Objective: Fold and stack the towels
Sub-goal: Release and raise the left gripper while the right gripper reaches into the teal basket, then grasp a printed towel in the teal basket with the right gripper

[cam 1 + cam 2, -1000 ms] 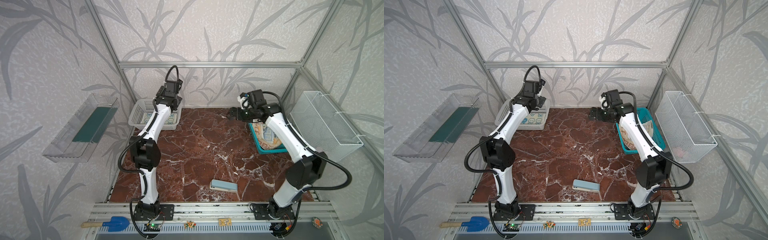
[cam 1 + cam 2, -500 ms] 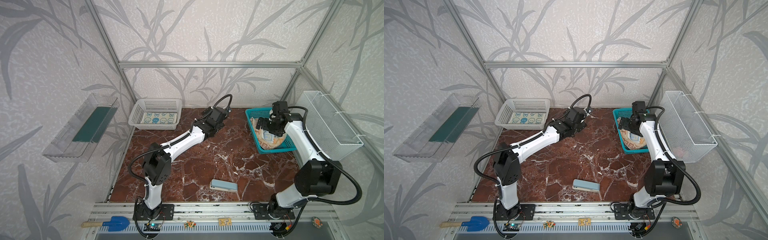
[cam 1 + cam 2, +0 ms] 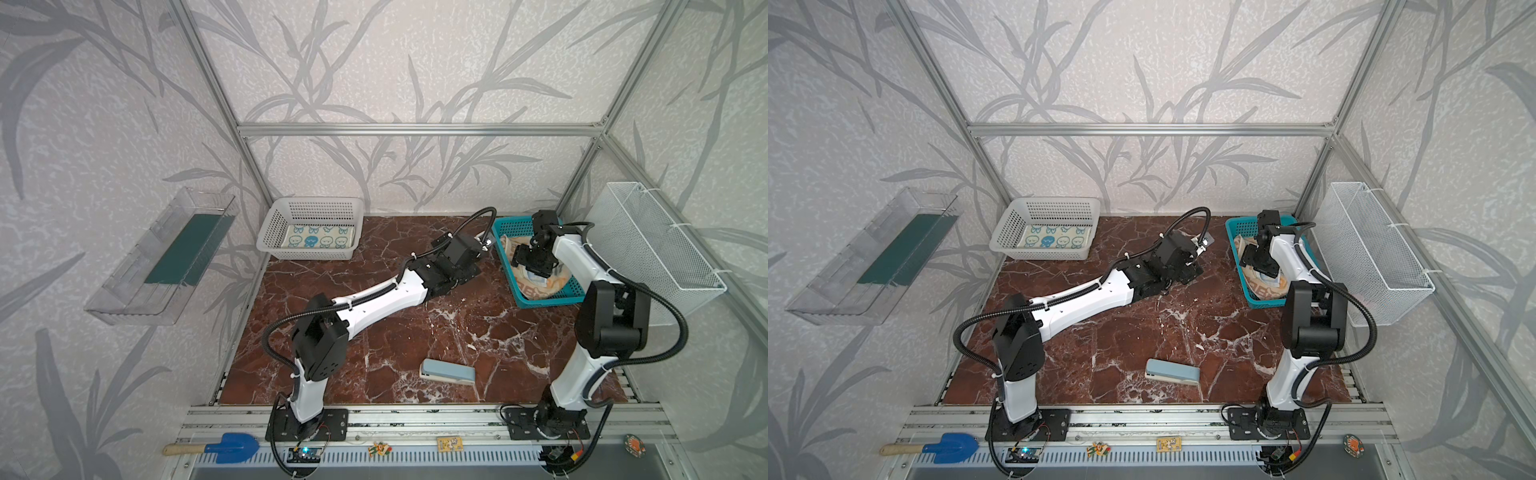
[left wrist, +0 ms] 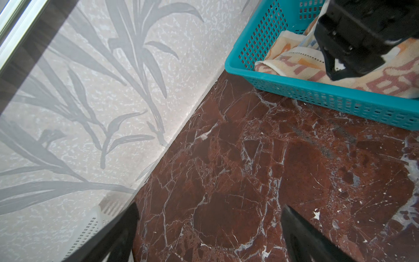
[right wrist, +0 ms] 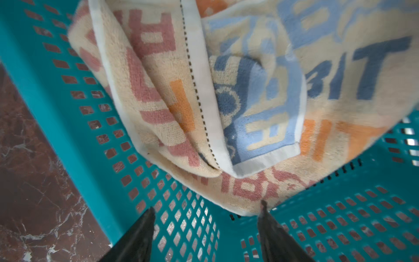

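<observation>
Brightly, evenly lit by soft diffuse light in both top views; faint shadow only, beneath the left arm (image 3: 374, 299) on the marble tabletop (image 3: 374, 365). Stretched by wide-angle distortion toward the corners. Crisp in the left wrist view. Fairly sharp in the right wrist view: lettered towel (image 5: 249, 90), teal basket (image 5: 68, 113).

Around you stand pale walls (image 3: 415, 62) printed with grey leaves, framed by aluminium bars (image 3: 415, 129). Your counter (image 3: 457, 332) is red-brown veined marble; a clear shelf (image 3: 137, 291) hangs left, a white wire basket (image 3: 656, 249) right.
</observation>
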You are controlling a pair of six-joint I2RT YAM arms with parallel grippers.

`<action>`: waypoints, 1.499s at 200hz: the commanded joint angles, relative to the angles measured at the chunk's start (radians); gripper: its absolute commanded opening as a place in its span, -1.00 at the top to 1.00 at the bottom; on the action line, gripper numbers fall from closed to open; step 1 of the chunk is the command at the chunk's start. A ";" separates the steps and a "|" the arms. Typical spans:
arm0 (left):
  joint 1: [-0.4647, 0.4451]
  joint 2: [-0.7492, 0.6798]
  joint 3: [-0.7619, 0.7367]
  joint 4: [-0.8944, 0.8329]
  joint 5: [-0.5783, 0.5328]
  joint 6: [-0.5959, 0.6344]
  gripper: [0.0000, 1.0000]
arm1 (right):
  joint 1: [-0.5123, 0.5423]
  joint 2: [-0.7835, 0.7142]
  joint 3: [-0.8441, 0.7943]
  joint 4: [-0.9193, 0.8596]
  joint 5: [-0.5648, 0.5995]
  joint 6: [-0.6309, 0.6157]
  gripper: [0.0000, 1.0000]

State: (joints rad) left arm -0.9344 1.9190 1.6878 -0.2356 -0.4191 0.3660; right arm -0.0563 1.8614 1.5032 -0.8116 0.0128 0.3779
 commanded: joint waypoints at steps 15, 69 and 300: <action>-0.011 0.013 -0.015 0.022 0.009 -0.009 -0.98 | -0.002 0.063 0.056 0.029 -0.045 0.018 -0.20; -0.012 0.031 -0.029 0.025 0.006 -0.006 -0.98 | -0.002 0.138 0.076 0.051 -0.074 0.011 0.03; -0.030 -0.078 0.015 -0.135 -0.090 -0.162 -0.98 | -0.002 -0.219 0.203 -0.103 -0.083 -0.077 1.00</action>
State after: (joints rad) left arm -0.9619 1.9175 1.6875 -0.3130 -0.4667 0.2619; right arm -0.0589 1.6936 1.6424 -0.8665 -0.0898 0.3412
